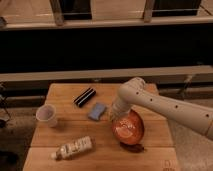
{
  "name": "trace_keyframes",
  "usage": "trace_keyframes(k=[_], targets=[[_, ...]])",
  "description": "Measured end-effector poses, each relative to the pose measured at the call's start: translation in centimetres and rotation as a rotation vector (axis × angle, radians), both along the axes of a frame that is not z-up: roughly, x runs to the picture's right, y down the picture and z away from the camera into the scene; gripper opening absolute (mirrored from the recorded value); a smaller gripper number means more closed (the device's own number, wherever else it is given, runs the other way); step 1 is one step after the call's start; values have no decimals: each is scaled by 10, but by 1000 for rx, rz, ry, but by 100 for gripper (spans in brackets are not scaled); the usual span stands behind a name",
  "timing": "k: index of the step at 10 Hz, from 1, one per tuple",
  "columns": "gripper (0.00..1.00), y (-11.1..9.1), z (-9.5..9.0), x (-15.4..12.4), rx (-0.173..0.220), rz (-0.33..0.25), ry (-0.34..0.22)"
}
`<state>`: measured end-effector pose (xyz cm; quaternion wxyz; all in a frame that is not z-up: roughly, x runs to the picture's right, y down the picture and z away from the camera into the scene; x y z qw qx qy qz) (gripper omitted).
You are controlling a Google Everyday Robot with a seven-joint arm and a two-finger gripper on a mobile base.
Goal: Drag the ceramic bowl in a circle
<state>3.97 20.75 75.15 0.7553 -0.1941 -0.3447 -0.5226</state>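
Note:
The ceramic bowl (129,127) is a glossy orange-red shallow bowl with a darker rim. It is held up over the right half of the wooden table (70,130), tilted toward the camera. My gripper (118,119) is at the bowl's upper left rim, at the end of the white arm (165,107) that reaches in from the right. The wrist hides the fingers.
A white cup (46,115) stands at the left. A black rectangular object (84,96) and a blue sponge (97,111) lie left of the bowl. A white bottle (73,148) lies near the front edge. A dark brownish thing (132,147) lies just in front of the bowl.

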Motion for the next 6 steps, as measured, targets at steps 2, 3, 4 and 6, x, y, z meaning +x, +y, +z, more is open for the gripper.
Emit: trace_keyframes(k=[2, 3, 4, 6], targets=[[0, 7, -9, 6, -13, 20, -1], [0, 9, -11, 14, -18, 32, 7], [0, 11, -9, 30, -25, 50, 23], [0, 13, -5, 59, -40, 78, 53]])
